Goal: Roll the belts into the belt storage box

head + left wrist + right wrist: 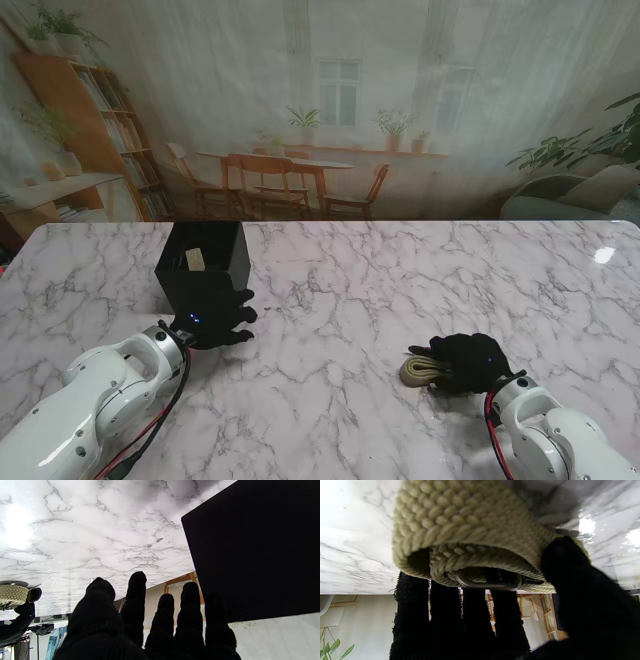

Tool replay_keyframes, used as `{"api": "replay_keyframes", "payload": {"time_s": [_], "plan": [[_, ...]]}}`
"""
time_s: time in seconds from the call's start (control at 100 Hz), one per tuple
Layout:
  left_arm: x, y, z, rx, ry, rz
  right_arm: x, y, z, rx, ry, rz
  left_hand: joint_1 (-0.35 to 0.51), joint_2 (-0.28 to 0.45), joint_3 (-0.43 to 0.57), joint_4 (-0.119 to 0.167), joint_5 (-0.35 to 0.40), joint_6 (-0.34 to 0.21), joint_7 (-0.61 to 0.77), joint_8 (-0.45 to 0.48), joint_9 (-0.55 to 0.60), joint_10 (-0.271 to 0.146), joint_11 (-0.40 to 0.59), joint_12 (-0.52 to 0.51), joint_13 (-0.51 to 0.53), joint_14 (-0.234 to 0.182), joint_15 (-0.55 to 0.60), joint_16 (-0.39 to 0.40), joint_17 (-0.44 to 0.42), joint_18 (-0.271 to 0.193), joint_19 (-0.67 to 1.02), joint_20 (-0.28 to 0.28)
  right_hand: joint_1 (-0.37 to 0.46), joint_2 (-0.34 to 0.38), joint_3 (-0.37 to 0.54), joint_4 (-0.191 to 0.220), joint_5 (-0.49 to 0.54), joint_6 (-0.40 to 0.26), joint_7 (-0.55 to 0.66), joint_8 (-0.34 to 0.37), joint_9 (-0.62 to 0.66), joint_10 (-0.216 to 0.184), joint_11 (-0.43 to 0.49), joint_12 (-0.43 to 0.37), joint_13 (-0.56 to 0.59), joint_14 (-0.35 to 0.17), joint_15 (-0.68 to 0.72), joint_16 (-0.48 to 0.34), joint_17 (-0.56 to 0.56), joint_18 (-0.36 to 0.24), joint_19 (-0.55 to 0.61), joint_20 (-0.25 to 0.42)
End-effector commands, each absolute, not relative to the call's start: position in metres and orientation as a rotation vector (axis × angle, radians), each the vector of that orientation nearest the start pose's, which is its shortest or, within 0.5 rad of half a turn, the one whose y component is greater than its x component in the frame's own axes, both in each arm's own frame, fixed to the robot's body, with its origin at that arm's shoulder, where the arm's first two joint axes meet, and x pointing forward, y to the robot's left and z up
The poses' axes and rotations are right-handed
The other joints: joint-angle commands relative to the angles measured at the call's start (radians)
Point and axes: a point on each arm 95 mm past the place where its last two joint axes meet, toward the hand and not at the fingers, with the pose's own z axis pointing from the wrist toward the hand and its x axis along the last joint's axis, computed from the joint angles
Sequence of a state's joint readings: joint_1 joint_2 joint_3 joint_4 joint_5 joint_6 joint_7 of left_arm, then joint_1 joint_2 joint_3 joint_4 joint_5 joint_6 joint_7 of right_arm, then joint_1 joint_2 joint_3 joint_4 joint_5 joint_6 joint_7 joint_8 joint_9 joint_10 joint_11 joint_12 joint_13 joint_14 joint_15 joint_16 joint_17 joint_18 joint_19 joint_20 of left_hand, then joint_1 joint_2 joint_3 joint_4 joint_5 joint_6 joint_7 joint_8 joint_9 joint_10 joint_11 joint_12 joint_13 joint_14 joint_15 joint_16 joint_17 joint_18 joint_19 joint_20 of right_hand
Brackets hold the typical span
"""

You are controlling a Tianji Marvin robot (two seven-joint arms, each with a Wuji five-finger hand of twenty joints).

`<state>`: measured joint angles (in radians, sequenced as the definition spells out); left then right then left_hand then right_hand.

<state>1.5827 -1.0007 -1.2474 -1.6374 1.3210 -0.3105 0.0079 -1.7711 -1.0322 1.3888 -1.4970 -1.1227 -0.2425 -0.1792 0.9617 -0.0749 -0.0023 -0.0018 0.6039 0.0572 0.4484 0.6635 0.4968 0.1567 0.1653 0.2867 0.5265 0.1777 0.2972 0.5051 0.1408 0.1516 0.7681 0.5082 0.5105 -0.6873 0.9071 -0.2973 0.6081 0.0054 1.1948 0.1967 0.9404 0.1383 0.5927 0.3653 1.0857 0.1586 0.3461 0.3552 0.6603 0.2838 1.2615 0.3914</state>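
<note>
A black belt storage box (205, 265) stands at the left of the marble table, with a beige item (196, 260) showing inside. My left hand (215, 325) sits at the box's near side with fingers (140, 592) spread and nothing in them; the box wall (250, 555) fills much of the left wrist view. On the right, a beige woven belt (418, 372) is coiled into a roll. My right hand (470, 362) is closed over it. In the right wrist view, the fingers (445, 620) and thumb (565, 560) clasp the belt roll (470, 530), and its metal buckle (490, 582) shows at the centre.
The white marble table (340, 290) spreads wide between the two hands and beyond the box. A printed backdrop of a room stands behind the far edge. Cables run along both forearms.
</note>
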Motion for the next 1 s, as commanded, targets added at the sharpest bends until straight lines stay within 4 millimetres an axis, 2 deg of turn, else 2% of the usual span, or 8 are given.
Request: {"api": "replay_keyframes", "payload": {"time_s": [0.0, 0.25, 0.36, 0.39, 0.51, 0.57, 0.72, 0.99], "plan": [[0.3876, 0.0096, -0.3209, -0.713, 1.886, -1.347, 0.3396, -0.0803, -0.3938, 1.15, 1.655, 1.384, -0.021, 0.03, -0.013, -0.017, 0.024, 0.003, -0.01, -0.004, -0.039, 0.008, -0.009, 0.0, -0.02, 0.015, -0.031, -0.001, -0.017, 0.039, -0.032, 0.006, 0.166, 0.052, 0.122, 0.038, -0.005, -0.146, 0.187, 0.062, 0.04, -0.031, 0.075, 0.042, 0.112, -0.094, 0.17, 0.064, 0.028, -0.029, 0.041, 0.025], [0.3876, 0.0095, -0.3213, -0.712, 1.888, -1.347, 0.3428, -0.0784, -0.3951, 1.117, 1.621, 1.449, -0.021, 0.03, -0.014, -0.017, 0.023, 0.002, -0.01, -0.003, -0.04, 0.008, -0.009, 0.001, -0.021, 0.014, -0.032, -0.001, -0.018, 0.04, -0.034, 0.006, 0.243, 0.026, 0.14, 0.051, -0.037, -0.252, 0.04, 0.159, 0.234, -0.102, 0.154, 0.114, 0.23, -0.122, 0.383, 0.198, 0.125, -0.065, 0.136, 0.073], [0.3876, 0.0094, -0.3214, -0.713, 1.888, -1.347, 0.3439, -0.0781, -0.3965, 1.099, 1.622, 1.461, -0.022, 0.031, -0.014, -0.017, 0.023, 0.003, -0.01, -0.003, -0.04, 0.007, -0.009, 0.001, -0.02, 0.013, -0.031, -0.001, -0.018, 0.039, -0.034, 0.006, 0.232, 0.024, 0.155, 0.054, -0.059, -0.242, -0.268, 0.121, 0.262, -0.11, 0.139, 0.111, 0.227, -0.118, 0.417, 0.196, 0.124, -0.073, 0.141, 0.083], [0.3876, 0.0093, -0.3214, -0.713, 1.888, -1.348, 0.344, -0.0779, -0.3969, 1.097, 1.623, 1.463, -0.021, 0.03, -0.014, -0.017, 0.023, 0.003, -0.01, -0.003, -0.04, 0.008, -0.009, 0.001, -0.021, 0.014, -0.032, -0.001, -0.017, 0.039, -0.034, 0.007, 0.233, 0.024, 0.153, 0.055, -0.101, -0.246, -0.393, 0.188, 0.265, -0.109, 0.132, 0.11, 0.226, -0.116, 0.419, 0.192, 0.124, -0.072, 0.14, 0.086], [0.3877, 0.0087, -0.3217, -0.712, 1.891, -1.348, 0.3448, -0.0776, -0.3984, 1.091, 1.633, 1.471, -0.021, 0.03, -0.014, -0.017, 0.024, 0.003, -0.01, -0.003, -0.039, 0.008, -0.009, 0.001, -0.021, 0.015, -0.031, -0.001, -0.017, 0.04, -0.033, 0.007, 0.236, 0.016, 0.15, 0.056, -0.372, -0.294, -0.522, 0.042, 0.275, -0.114, 0.106, 0.118, 0.223, -0.11, 0.41, 0.193, 0.103, -0.07, 0.13, 0.09], [0.3876, 0.0085, -0.3217, -0.712, 1.892, -1.347, 0.3453, -0.0775, -0.3992, 1.081, 1.637, 1.476, -0.022, 0.03, -0.014, -0.017, 0.023, 0.003, -0.01, -0.004, -0.04, 0.007, -0.009, 0.001, -0.02, 0.015, -0.031, -0.001, -0.018, 0.039, -0.034, 0.007, 0.231, -0.001, 0.152, 0.053, -0.453, -0.214, -0.515, 0.035, 0.281, -0.133, 0.092, 0.106, 0.222, -0.116, 0.386, 0.184, 0.09, -0.077, 0.117, 0.086], [0.3876, 0.0085, -0.3218, -0.712, 1.891, -1.348, 0.3459, -0.0773, -0.3996, 1.058, 1.64, 1.48, -0.021, 0.03, -0.014, -0.017, 0.022, 0.003, -0.011, -0.004, -0.04, 0.007, -0.009, 0.001, -0.022, 0.014, -0.032, -0.001, -0.018, 0.039, -0.035, 0.007, 0.157, -0.091, 0.155, 0.039, -0.497, 0.201, -0.483, -0.008, 0.254, -0.176, 0.152, 0.073, 0.205, -0.143, 0.315, 0.206, 0.067, -0.107, 0.065, 0.07], [0.3876, 0.0083, -0.322, -0.712, 1.892, -1.347, 0.346, -0.0771, -0.4016, 1.066, 1.639, 1.445, -0.021, 0.031, -0.013, -0.017, 0.021, 0.003, -0.013, -0.005, -0.04, 0.007, -0.01, 0.001, -0.021, 0.014, -0.032, -0.001, -0.019, 0.039, -0.037, 0.006, 0.155, -0.125, 0.091, 0.036, -0.197, 0.273, -0.493, -0.01, 0.248, -0.16, 0.306, 0.149, 0.203, -0.169, 0.348, 0.279, 0.099, -0.082, 0.012, 0.053]]}}
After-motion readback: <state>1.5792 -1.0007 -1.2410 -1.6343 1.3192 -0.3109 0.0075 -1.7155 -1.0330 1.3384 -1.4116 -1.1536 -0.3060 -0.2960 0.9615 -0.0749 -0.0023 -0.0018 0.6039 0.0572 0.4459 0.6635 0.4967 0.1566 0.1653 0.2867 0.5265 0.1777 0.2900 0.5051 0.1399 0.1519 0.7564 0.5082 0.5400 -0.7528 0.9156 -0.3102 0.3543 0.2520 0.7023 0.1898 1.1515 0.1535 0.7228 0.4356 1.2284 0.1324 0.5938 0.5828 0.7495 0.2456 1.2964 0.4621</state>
